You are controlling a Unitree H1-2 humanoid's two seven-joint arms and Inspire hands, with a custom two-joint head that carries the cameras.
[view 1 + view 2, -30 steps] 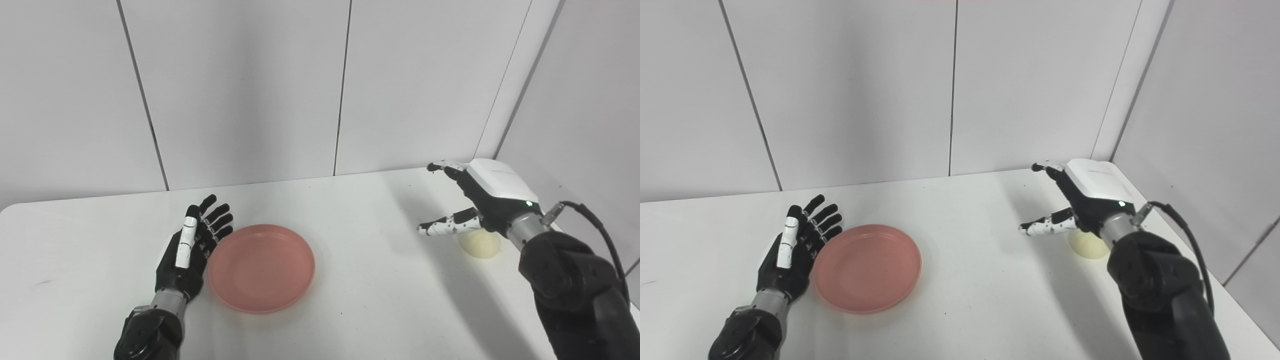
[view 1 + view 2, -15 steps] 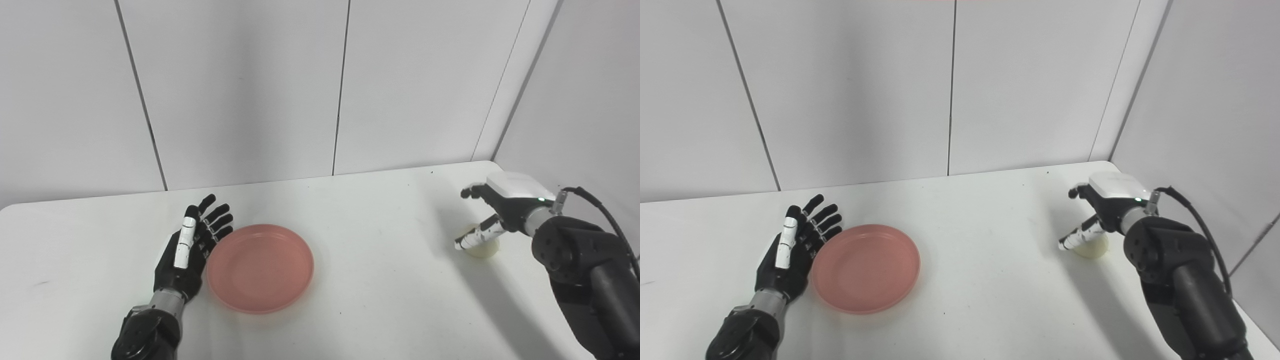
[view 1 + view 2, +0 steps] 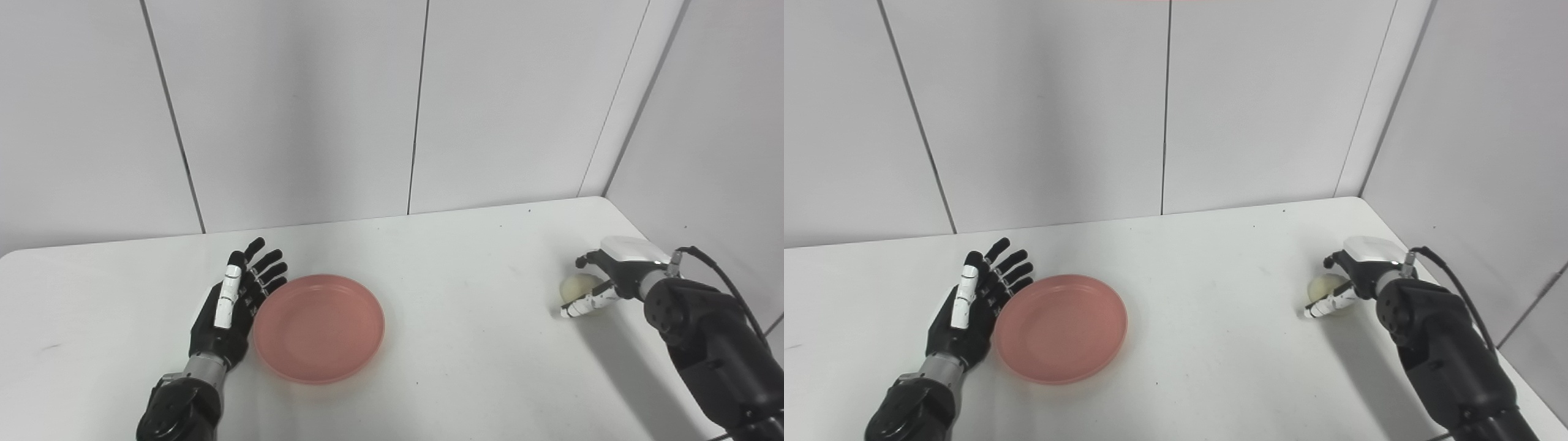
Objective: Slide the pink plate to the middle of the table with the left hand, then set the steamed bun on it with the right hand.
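We saw a white table [image 3: 429, 367] set in a corner of plain grey wall panels [image 3: 294, 110]. On it, left of the middle, lay a pink plate [image 3: 319, 328], flat and with nothing in it. Our left hand [image 3: 236, 303] rested on the table against the plate's left rim, palm turned toward the plate, its fingers [image 3: 264, 269] stretched out and spread apart, holding nothing.

Well away, near the right edge of the table, sat the steamed bun [image 3: 1323, 286], pale and round, down on the table top. Our right hand [image 3: 1350, 275] was low over it from the right side. The thumb [image 3: 1326, 305] lay along the bun's near side and a dark fingertip curled at its far side, so the hand was cupped around the bun. We could not tell whether the fingers were pressing on it or only lying close. A black cable [image 3: 723, 275] looped from the right wrist back along the dark forearm [image 3: 710, 349].
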